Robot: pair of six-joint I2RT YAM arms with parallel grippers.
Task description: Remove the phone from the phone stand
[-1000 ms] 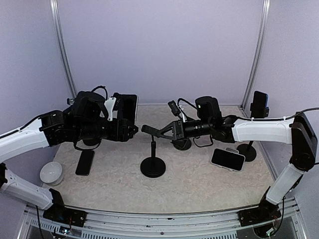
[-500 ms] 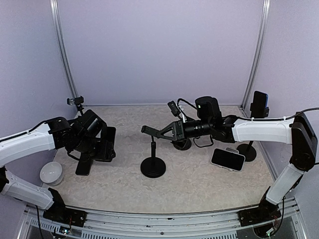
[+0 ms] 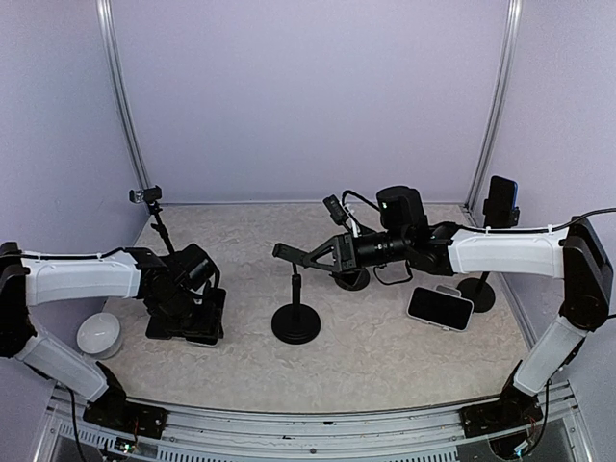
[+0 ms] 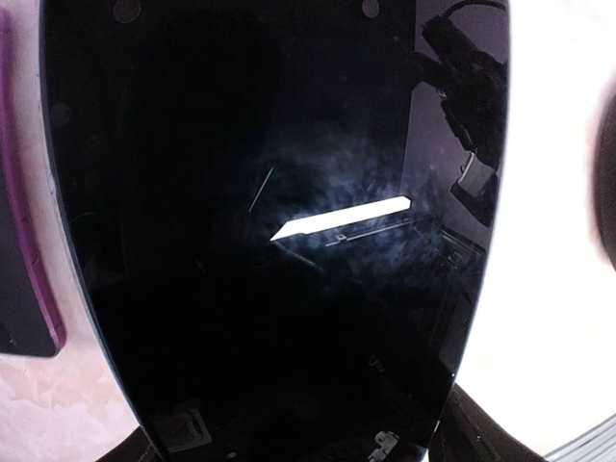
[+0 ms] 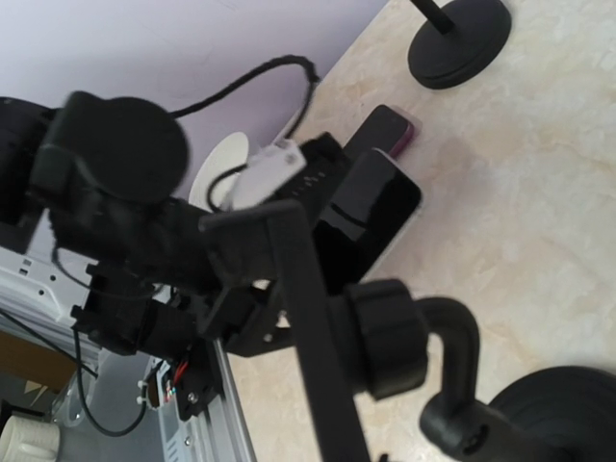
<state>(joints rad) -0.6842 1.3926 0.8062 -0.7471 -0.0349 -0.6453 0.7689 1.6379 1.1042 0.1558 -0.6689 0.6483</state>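
Observation:
The black phone (image 3: 210, 314) is low over the table at the left, beside a purple-edged phone; I cannot tell whether it touches the table. My left gripper (image 3: 192, 306) is shut on it. In the left wrist view its dark screen (image 4: 269, 192) fills the frame, with my fingers at the bottom corners. The black phone stand (image 3: 295, 289) stands mid-table with its cradle bare. My right gripper (image 3: 306, 255) is shut on the cradle's head. The right wrist view shows the cradle bar and knob (image 5: 318, 318) close up, and the phone (image 5: 371, 217) beyond.
A purple-edged phone (image 4: 19, 269) lies left of the held one. A white round object (image 3: 98, 334) sits at the near left. A small camera on a tripod (image 3: 146, 195) stands behind. A white phone (image 3: 440, 308) lies at right, near another stand holding a phone (image 3: 500, 202).
My left arm has swung down and to the left, carrying the phone from beside the stand's cradle to just above the table. The right arm and the stand have not moved.

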